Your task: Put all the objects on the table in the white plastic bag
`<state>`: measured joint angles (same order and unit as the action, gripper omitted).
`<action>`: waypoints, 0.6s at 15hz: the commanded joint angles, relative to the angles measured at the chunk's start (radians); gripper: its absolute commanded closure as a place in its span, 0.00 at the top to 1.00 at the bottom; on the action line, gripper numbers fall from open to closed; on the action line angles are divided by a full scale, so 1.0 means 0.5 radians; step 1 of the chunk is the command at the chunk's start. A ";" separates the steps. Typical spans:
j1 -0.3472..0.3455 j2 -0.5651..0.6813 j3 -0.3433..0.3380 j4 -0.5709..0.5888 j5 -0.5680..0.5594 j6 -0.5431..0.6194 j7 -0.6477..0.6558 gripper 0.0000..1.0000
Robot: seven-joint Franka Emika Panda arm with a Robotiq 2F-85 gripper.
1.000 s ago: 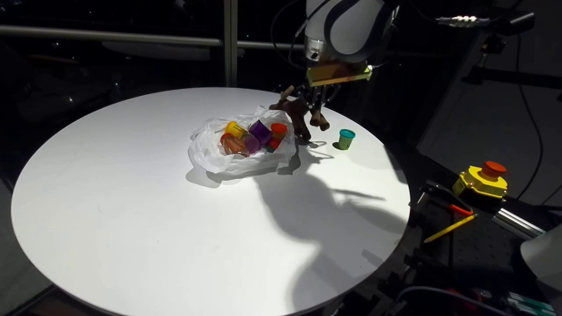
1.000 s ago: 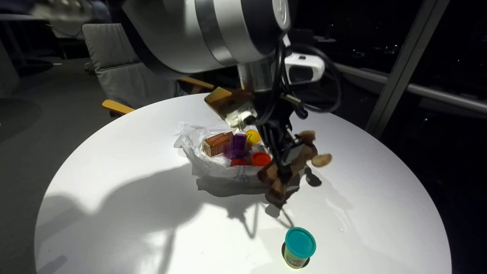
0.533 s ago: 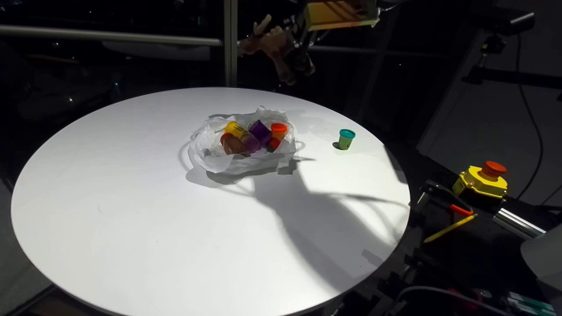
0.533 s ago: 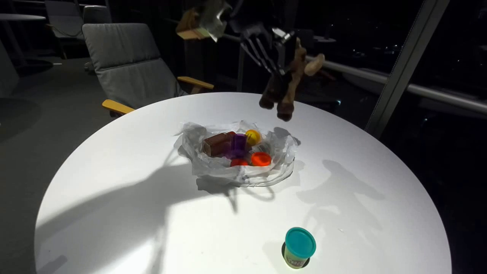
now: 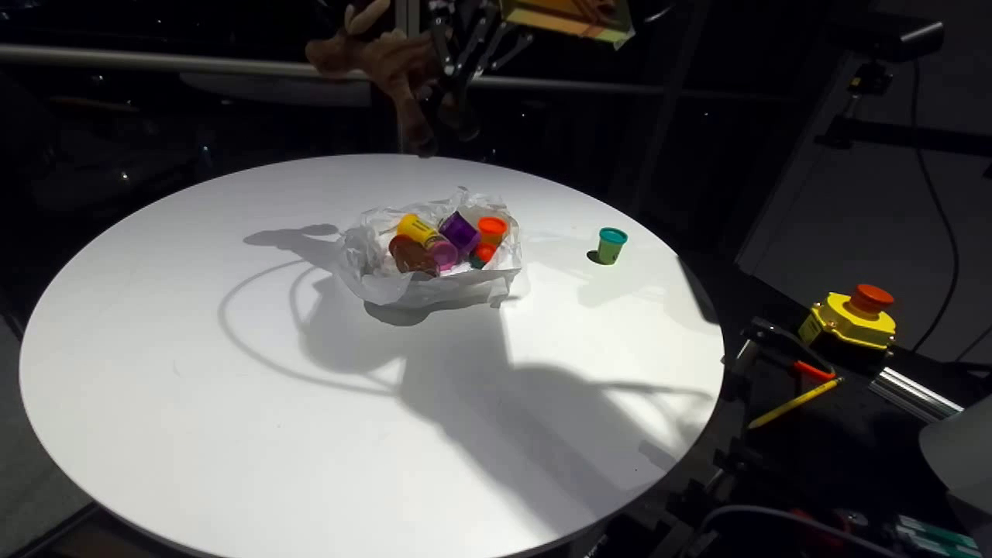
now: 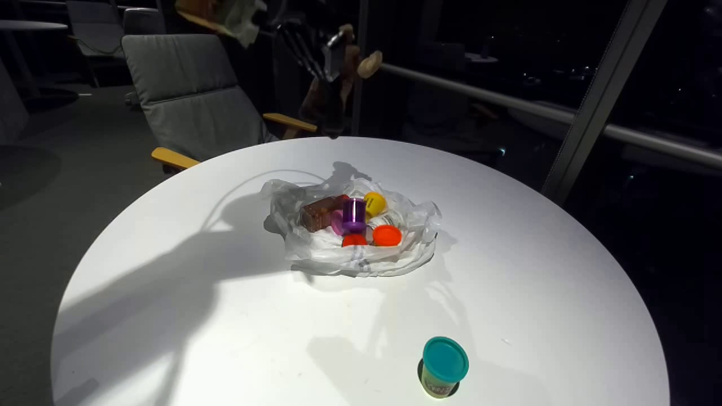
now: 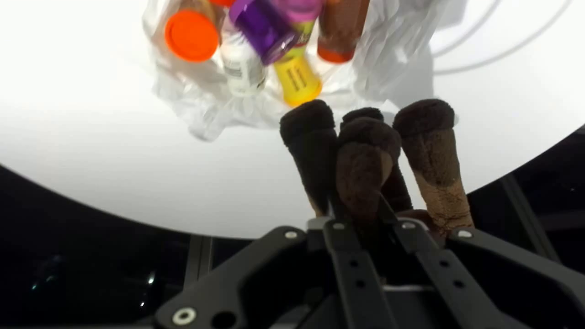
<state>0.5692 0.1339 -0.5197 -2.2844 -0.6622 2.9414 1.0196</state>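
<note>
Hanging plush (image 5: 391, 66) clear of bag rim (image 5: 465, 280)

Both exterior views slant down across the round white tabletop (image 5: 194, 403), sharing the crumpled translucent white plastic bag (image 6: 316, 258); in an exterior view the teal-lidded pale-green plastic tub (image 6: 444, 366) looms close! The wrist view's nearer the bag, peering steeply down, catching it up top.

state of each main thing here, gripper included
Brown plush animal, held aloft
Gripper, shut on it
White plastic bag, open, crumpled
Teal-lidded tub, upright, lid on, outside the bag
Orange-lidded tub, lid on, in the bag
Yellow tub, tilted, in the bag
Red button, pressed state unclear
</note>
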 commanded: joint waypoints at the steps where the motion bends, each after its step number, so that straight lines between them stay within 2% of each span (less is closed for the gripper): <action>1: -0.389 0.165 0.506 -0.137 0.564 0.192 -0.465 0.04; 4: -0.704 0.336 0.963 -0.094 1.083 0.119 -0.896 0.04; 6: -1.024 0.460 1.278 0.086 1.366 -0.026 -1.213 0.04; 7: -1.016 0.502 1.266 0.150 1.501 -0.065 -1.355 0.04; 9: -1.085 0.534 1.263 0.263 1.584 -0.147 -1.487 0.04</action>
<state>0.0937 0.3654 0.0835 -2.2627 0.0505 2.9342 0.3966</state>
